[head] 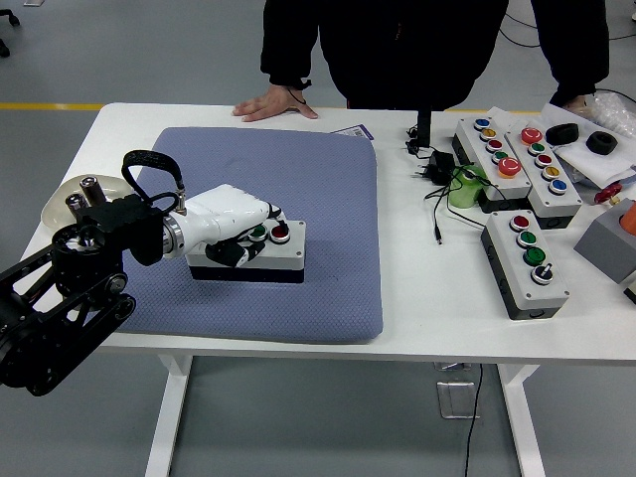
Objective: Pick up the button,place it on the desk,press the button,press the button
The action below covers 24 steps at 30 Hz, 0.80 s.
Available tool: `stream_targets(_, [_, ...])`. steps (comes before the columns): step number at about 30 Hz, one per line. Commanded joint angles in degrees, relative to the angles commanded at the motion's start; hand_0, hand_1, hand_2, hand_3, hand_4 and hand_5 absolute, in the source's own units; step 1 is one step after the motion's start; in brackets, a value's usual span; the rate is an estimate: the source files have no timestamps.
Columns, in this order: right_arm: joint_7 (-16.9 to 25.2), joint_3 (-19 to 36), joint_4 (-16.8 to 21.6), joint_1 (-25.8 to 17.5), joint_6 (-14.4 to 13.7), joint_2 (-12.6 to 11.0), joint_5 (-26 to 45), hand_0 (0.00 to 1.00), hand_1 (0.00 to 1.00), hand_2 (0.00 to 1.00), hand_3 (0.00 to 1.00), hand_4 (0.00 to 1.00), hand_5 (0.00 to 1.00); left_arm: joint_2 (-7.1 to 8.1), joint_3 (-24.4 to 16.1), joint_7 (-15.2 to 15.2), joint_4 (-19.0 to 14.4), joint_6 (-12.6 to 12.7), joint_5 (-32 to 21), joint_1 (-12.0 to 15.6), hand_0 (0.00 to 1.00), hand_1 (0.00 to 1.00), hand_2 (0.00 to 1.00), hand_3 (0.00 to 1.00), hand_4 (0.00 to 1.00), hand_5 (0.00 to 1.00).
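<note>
A white button box (pixel 260 258) with a black base lies on the blue-grey mat (pixel 318 199), left of the mat's middle. Its green button (pixel 257 233) and red button (pixel 281 234) show on top. My left hand (pixel 237 231), white with black fingertips, rests on the box's left half. Its fingers are curled down, with one tip touching the red button. The thumb lies at the box's front left. The hand covers the left end of the box. My right arm is out of view.
A person stands at the far side with one hand (pixel 273 104) flat on the table. On the right lie a grey button box (pixel 525 263), two more button boxes (pixel 517 159), a green cup (pixel 462 186), cables with an adapter (pixel 437 164) and black rolls (pixel 586 137).
</note>
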Motion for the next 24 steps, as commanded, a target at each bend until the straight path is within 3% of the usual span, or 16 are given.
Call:
stream_targets(7, [0.0,0.3,0.0,0.0,-0.1,0.0,-0.2,0.768,0.736,0.741,0.594,0.203,0.15,0.25,0.8,0.1,0.7,-1.1,0.5,0.2,0.002,0.002,0.041,0.747,0.472,0.002])
stream_targets(13, [-0.2,0.5,0.0,-0.2,-0.1,0.1,-0.5,0.768,0.736,0.741,0.594,0.203,0.15,0.59,1.5,0.6,0.9,-3.9,1.1,0.2,0.003,0.002,0.042,0.742,0.476,0.002])
stream_targets(16, [-0.3,0.6,0.0,-0.3,-0.1,0.1,-0.8,0.768,0.736,0.741,0.594,0.203,0.15,0.83,1.0,0.6,0.7,-3.8,0.9,0.4,0.005,0.002,0.044,0.732,0.488,0.002])
stream_targets(20, [-0.3,0.7,0.0,-0.4,-0.1,0.2,-1.1,0.767,0.735,0.741,0.594,0.203,0.15,0.78,-1.9,0.4,-1.0,-2.8,0.3,1.1,0.004,0.002,0.041,0.72,0.489,0.002])
stream_targets(24, [-0.2,0.3,0.0,-0.2,-0.1,0.1,-0.8,0.767,0.735,0.741,0.594,0.203,0.15,0.75,-7.7,0.5,-4.1,-3.2,-1.1,3.2,0.004,0.002,0.041,0.72,0.489,0.002])
